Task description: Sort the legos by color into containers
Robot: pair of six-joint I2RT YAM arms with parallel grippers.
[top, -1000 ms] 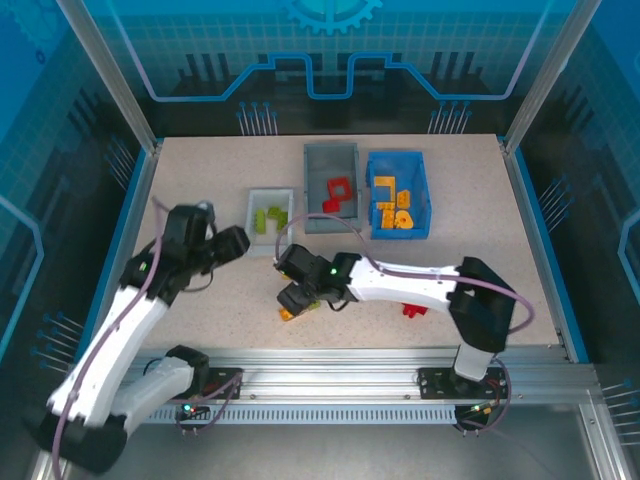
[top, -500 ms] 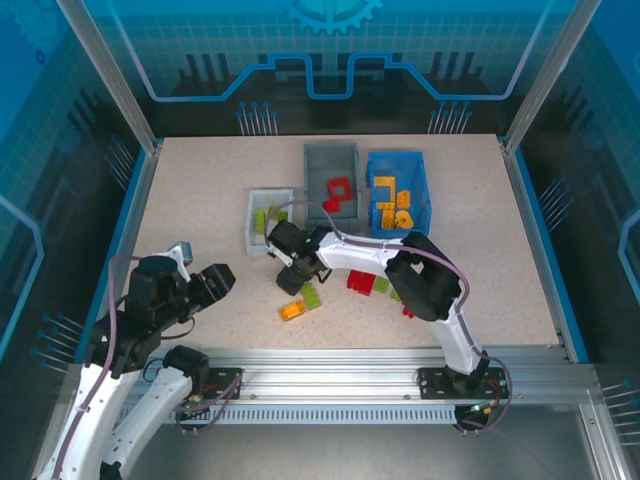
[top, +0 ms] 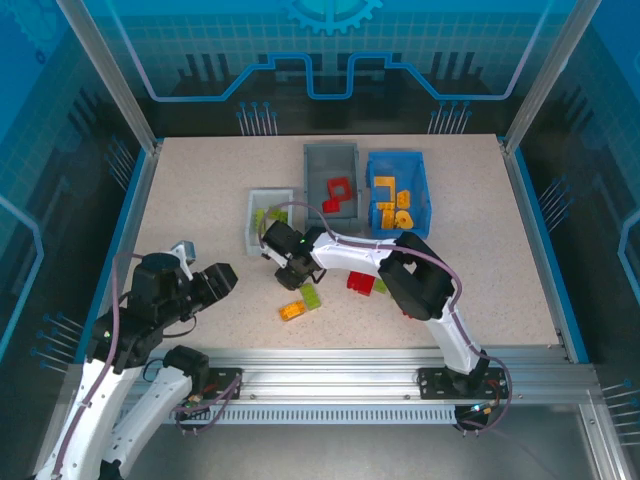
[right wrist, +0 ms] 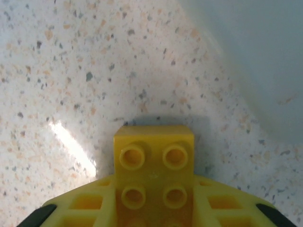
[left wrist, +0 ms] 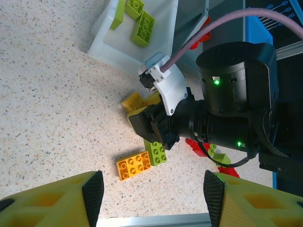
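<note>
While down beside white bin (top: 250, 225), R gripper (right wrist: 154, 189) tight on yellow lego (right wrist: 154, 151); L gripper (left wrist: 154, 189) wide apart

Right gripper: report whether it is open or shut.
Shut on the yellow brick: in the right wrist view the right gripper sits flush against both its sides.

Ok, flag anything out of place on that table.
Nothing spilled or damaged. Strays lie on the table: an orange brick touching a green brick in front of the white bin, and a red brick beside the right arm.
</note>
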